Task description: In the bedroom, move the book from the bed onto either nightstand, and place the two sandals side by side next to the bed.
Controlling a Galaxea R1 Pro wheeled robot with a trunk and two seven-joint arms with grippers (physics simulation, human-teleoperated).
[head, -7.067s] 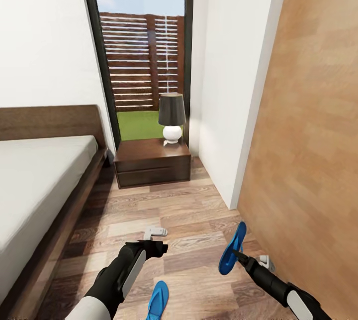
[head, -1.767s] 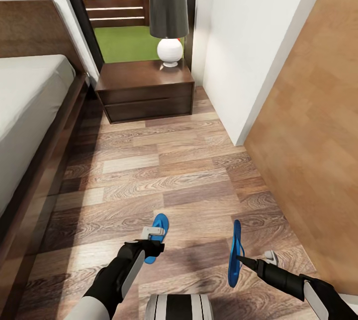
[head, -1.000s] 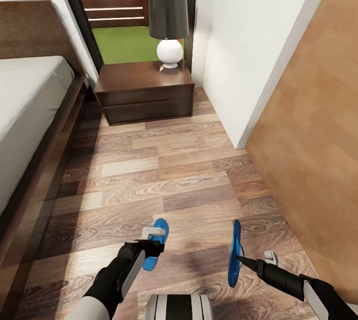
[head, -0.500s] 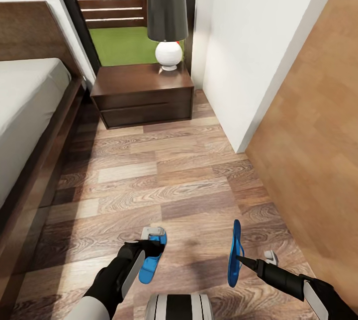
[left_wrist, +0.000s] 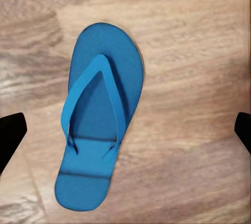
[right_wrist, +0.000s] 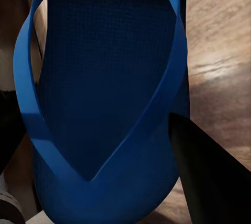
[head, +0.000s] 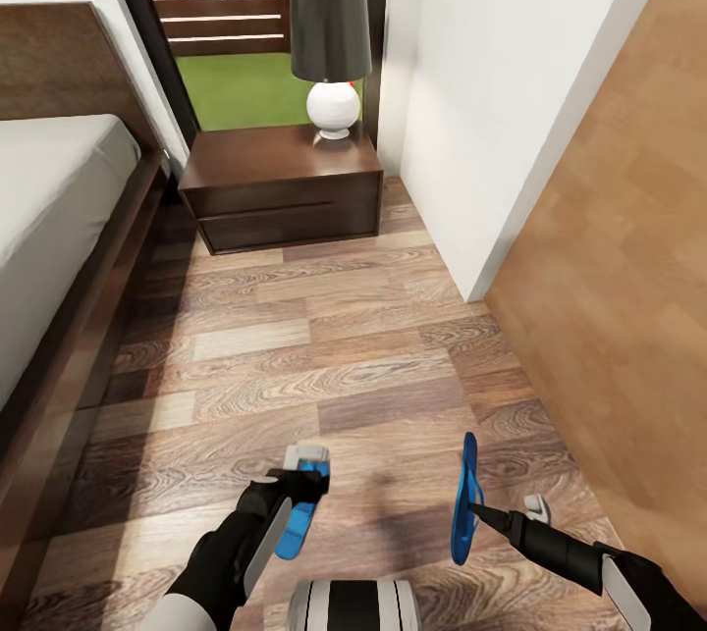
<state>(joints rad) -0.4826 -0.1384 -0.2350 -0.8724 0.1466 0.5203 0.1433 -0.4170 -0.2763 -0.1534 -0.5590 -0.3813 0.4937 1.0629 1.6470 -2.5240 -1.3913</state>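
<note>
Right gripper (head: pixel 469 509) pinching one sandal (head: pixel 463 498) on edge above the floor (head: pixel 344 356); left gripper (head: pixel 306 480) with jaws spread wide over the other sandal (left_wrist: pixel 99 114), lying flat, straps up. Best to drop straight down, close across the sole's narrow width — then carry both toward the bed (head: pixel 59 219) at left. Beyond, the nightstand (head: pixel 283 185) bearing a lamp (head: pixel 331 47); book out of sight. Against half a second ago — left gripper moved a touch forward along the sandal, otherwise little changed.
</note>
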